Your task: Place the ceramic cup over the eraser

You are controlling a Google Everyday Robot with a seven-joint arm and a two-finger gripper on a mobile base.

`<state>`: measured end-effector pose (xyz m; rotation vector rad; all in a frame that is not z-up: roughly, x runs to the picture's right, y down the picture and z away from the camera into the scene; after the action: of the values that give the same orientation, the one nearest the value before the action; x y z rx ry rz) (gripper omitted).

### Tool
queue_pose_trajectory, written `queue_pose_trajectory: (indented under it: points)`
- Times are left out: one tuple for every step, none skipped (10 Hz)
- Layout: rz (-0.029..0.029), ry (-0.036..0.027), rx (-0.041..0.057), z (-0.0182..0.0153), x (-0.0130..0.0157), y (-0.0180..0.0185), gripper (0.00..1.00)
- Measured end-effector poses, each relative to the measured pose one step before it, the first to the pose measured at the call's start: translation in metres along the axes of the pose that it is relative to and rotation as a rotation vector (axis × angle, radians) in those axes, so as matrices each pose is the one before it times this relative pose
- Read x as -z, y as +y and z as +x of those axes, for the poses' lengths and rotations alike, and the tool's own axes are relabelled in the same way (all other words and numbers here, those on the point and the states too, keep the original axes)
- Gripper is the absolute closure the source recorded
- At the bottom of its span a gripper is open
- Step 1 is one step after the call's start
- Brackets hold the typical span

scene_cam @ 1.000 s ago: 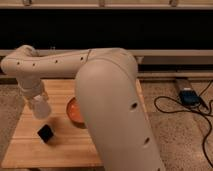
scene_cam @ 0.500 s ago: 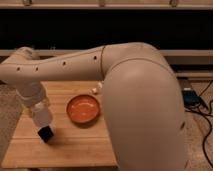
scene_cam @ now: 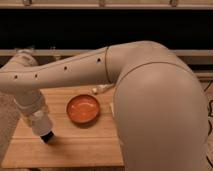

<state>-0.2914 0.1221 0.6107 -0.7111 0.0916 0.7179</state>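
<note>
The end effector (scene_cam: pixel 44 131) stands vertical near the desk's (scene_cam: pixel 85 145) left front corner, directly over the eraser (scene_cam: pixel 47 137). The ceramic cup appears to be held over it; the gripper is shut.

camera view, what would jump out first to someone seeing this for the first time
The bulky cream robot arm dominates, filling the right half and stretching left across the wooden table. The orange bowl glows at the table's middle. At lower left the arm's end comes down over the table; the gripper there sits well above the table, over a small dark shape, likely the eraser, and the ceramic cup cannot be told apart from the arm's pale end.
</note>
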Motion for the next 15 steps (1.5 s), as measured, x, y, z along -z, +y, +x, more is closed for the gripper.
queue_pose_trajectory:
  points:
    - [0.00317, 0.00611, -0.00078, 0.00331, -0.00754, 0.00046, 1.00]
    - [-0.00061, 0.00417, -0.00022, 0.00101, -0.00517, 0.00201, 0.99]
    - [0.00627, -0.00065, -0.00238, -0.00029, -0.00567, 0.00228, 0.93]
    - [0.00933, -0.00087, -0.00743, 0.00043, -0.00887, -0.00016, 0.84]
    - [0.00827, -0.00323, -0.00706, -0.00131, -0.00971, -0.00033, 0.73]
    - [0.00562, -0.00012, -0.00518, -0.00104, -0.00821, -0.00035, 0.64]
    - [0.00755, 0.00044, -0.00327, -0.00156, -0.00801, 0.00043, 0.52]
    - [0.01176, -0.00198, -0.00260, -0.00097, -0.00808, -0.00059, 0.41]
    - [0.00855, 0.00067, -0.00222, 0.00000, -0.00615, -0.00016, 0.34]
    - [0.00846, 0.00343, -0.00223, -0.00058, -0.01084, -0.00107, 0.25]
    - [0.00569, 0.00770, -0.00200, -0.00099, -0.01074, -0.00037, 0.20]
    - [0.00016, 0.00686, -0.00290, -0.00066, -0.00504, -0.00006, 0.20]
    - [-0.00065, 0.01524, -0.00679, -0.00072, -0.00860, -0.00229, 0.20]
    - [-0.00170, 0.01538, -0.00155, 0.00054, -0.00585, -0.00114, 0.20]
    - [-0.00968, 0.01289, 0.00099, -0.00032, -0.00273, 0.00129, 0.20]
